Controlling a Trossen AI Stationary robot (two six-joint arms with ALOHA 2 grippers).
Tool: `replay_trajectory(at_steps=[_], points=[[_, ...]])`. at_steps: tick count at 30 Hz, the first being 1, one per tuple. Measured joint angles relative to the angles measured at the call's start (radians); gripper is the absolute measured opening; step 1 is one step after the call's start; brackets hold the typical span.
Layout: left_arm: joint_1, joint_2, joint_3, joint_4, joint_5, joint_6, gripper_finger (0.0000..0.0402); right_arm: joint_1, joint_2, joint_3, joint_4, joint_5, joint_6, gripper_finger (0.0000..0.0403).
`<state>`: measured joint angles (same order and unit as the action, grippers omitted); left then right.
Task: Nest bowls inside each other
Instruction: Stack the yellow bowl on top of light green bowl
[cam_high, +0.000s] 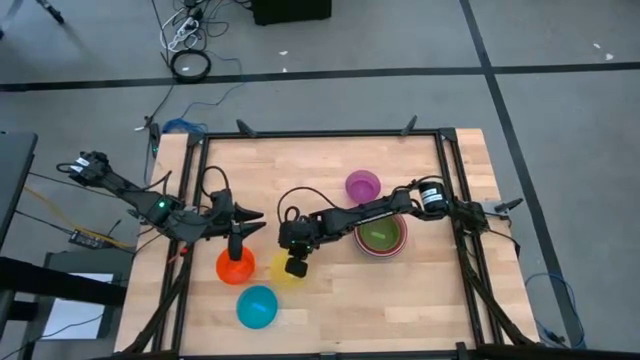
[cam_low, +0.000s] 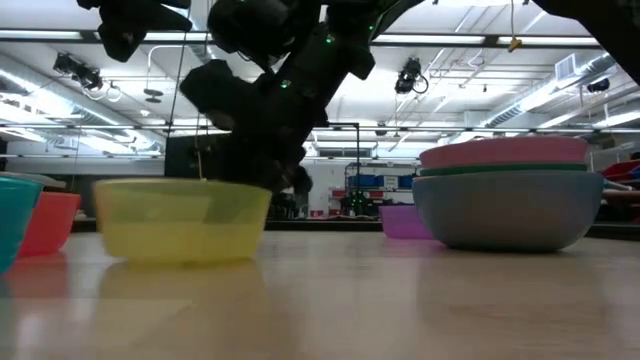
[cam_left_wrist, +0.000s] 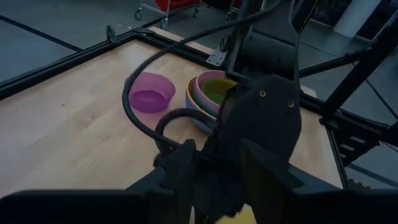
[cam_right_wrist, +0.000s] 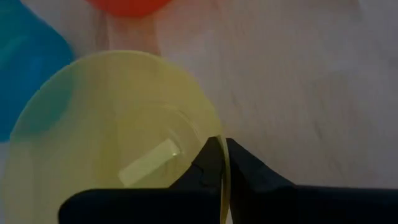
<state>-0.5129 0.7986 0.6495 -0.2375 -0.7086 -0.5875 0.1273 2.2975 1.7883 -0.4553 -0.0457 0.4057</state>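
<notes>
A yellow bowl (cam_high: 281, 268) (cam_low: 180, 220) stands upright on the table near its middle, and my right gripper (cam_high: 296, 266) (cam_right_wrist: 222, 149) is shut on its rim. An orange bowl (cam_high: 236, 267) and a cyan bowl (cam_high: 257, 306) stand to its left and nearer. A purple bowl (cam_high: 363, 185) sits alone at the far right, by a stack of nested bowls (cam_high: 380, 237) with a green one innermost. My left gripper (cam_high: 236, 238) hovers above the orange bowl's far side. My right gripper pinches the yellow bowl's rim (cam_right_wrist: 214, 127) on the far side, one finger inside the bowl and one outside. The fingers slant down from the right and far side. The bowl stays upright with its base (cam_low: 180, 256) on the table.
The stack (cam_low: 505, 205) rises higher than the single bowls. A black frame rail (cam_high: 320, 133) runs around the table's far and side edges. Bare wood lies at the table's near right and far left.
</notes>
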Motion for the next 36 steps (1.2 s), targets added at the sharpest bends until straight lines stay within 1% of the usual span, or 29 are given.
replay_trajectory(at_steps=[3,7,10,14,16,18,21,25,30,33,36], points=[[0.0,0.0,0.0,-0.003,0.0,0.0,0.0131,-0.009,-0.048,-0.001,-0.08,0.035,-0.028,0.0001],[0.0,0.0,0.0,-0.029,0.0,-0.002,0.0131,-0.013,-0.161,-0.001,-0.236,0.149,-0.067,0.0001],[0.0,0.0,0.0,-0.069,0.001,-0.033,0.0131,-0.012,-0.249,-0.001,-0.409,0.247,-0.079,0.0001],[0.0,0.0,0.0,-0.131,0.001,-0.082,0.0131,-0.011,-0.361,-0.004,-0.649,0.357,-0.024,0.0001],[0.0,0.0,0.0,-0.148,0.002,-0.098,0.0131,-0.004,-0.412,-0.033,-0.725,0.392,0.017,0.0],[0.0,0.0,0.0,-0.155,0.002,-0.099,0.0131,0.006,-0.467,-0.088,-0.765,0.414,0.065,0.0],[0.0,0.0,0.0,-0.154,0.002,-0.099,0.0131,0.02,-0.565,-0.204,-0.768,0.409,0.145,0.0],[0.0,0.0,0.0,-0.155,0.002,-0.099,0.0131,0.037,-0.691,-0.409,-0.722,0.409,0.258,0.0],[0.0,0.0,0.0,-0.154,0.002,-0.099,0.0131,0.048,-0.848,-0.634,-0.557,0.39,0.349,0.0],[0.0,0.0,0.0,-0.154,0.002,-0.099,0.0131,0.048,-0.932,-0.73,-0.439,0.382,0.377,0.0],[0.0,0.0,0.0,-0.154,0.002,-0.099,0.0131,0.048,-0.987,-0.812,-0.38,0.353,0.414,0.0007]])
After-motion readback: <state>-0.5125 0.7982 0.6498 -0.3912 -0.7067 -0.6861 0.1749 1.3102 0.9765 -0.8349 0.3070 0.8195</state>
